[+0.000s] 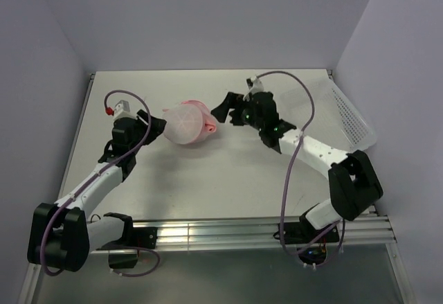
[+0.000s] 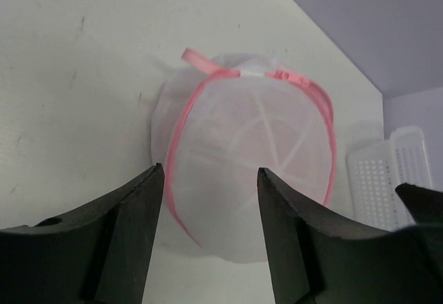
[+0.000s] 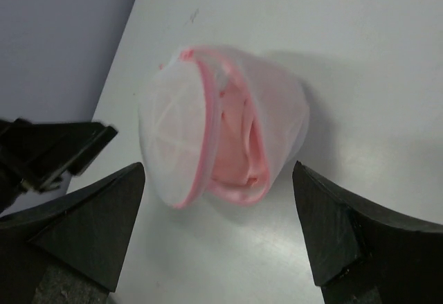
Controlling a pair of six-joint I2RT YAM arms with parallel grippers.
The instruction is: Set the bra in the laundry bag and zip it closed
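Fingers of the right gripper (image 3: 218, 179) are spread wide, and nothing is held between them. Straight ahead of them, near but apart, the laundry bag (image 3: 277, 110) is lying on its side on the table (image 1: 228, 179). Its mouth is turned to this gripper. A gap is seen between the round lid (image 3: 169, 134) and the body, and the bra (image 3: 235, 145) is seen as pink cloth inside that gap. The zip rim (image 2: 181, 120) is therefore judged as not yet closed.

The left gripper (image 2: 206, 179) is also spread. It is placed at the other side of the bag, facing the lid, and the near edge of the bag is framed by its tips. Whether the mesh is touched by them cannot be told. This gripper is judged to be the nearer one.

The short axis of the drum runs roughly from one gripper to the other, so the bag lies between the two arms. For the closing, the rim must be followed around the lid. The puller (image 2: 291, 77) seems to sit at the far top of the rim. Free table is found all around the bag. The basket (image 1: 349, 113) stands well apart at the far right corner, and the table edges are not near.
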